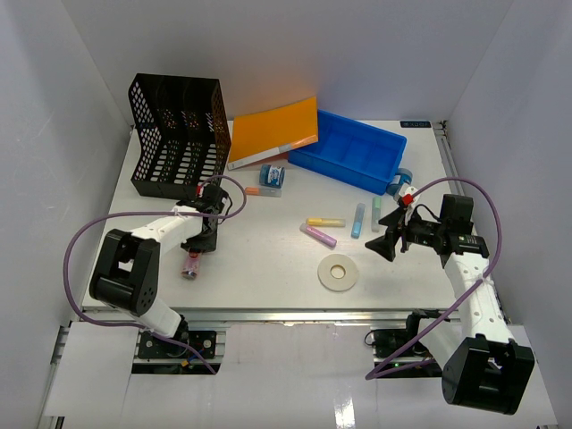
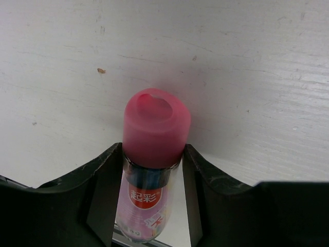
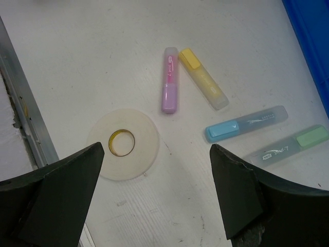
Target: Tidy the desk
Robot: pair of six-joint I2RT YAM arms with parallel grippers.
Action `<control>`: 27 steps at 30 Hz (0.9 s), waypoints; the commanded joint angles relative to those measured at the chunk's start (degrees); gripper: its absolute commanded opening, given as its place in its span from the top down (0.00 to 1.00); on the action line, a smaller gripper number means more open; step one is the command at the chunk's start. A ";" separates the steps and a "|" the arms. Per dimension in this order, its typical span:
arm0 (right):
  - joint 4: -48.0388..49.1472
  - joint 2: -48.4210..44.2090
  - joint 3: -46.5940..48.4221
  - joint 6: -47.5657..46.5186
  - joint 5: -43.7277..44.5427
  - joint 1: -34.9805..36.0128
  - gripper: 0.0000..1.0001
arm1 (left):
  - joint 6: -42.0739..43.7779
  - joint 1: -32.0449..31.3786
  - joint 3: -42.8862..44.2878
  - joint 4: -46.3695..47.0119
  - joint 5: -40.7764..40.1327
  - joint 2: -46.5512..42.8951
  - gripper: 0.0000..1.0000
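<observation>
The table (image 1: 268,255) lies under both hands, with loose items spread over its middle and right. The left hand (image 1: 200,243) is closed on a pink-capped bottle (image 2: 157,128), its jaws pressed to either side of the cap's lower end. Whether the bottle rests on the table or is held clear of it cannot be told. The bottle's long axis runs in line with the hand, cap away from the near edge. A black rack (image 1: 179,134) stands just far of this hand; a blue tray (image 1: 349,150) lies well apart, far and to the right. The right hand (image 1: 391,239) is spread wide and nothing is held in it. A tape roll (image 3: 144,139) lies near and left of it. A pink highlighter (image 3: 170,82), yellow highlighter (image 3: 203,78), blue highlighter (image 3: 245,123) and green highlighter (image 3: 288,145) lie left and slightly far of it, toward the tray. The right arm is judged nearer to these items, and the bottle is left to the left arm.
</observation>
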 commanded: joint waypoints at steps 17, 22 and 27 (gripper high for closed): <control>4.87 3.04 1.79 14.45 -6.34 0.38 0.09 | -30.27 -1.46 -8.06 40.68 55.47 -18.70 0.95; 14.28 4.14 3.68 31.83 3.71 4.13 0.10 | -41.97 -7.47 -8.24 62.29 58.63 -11.96 0.95; 19.88 1.83 5.75 42.15 25.62 21.81 0.10 | -46.21 -14.13 0.35 70.87 56.75 -0.39 0.96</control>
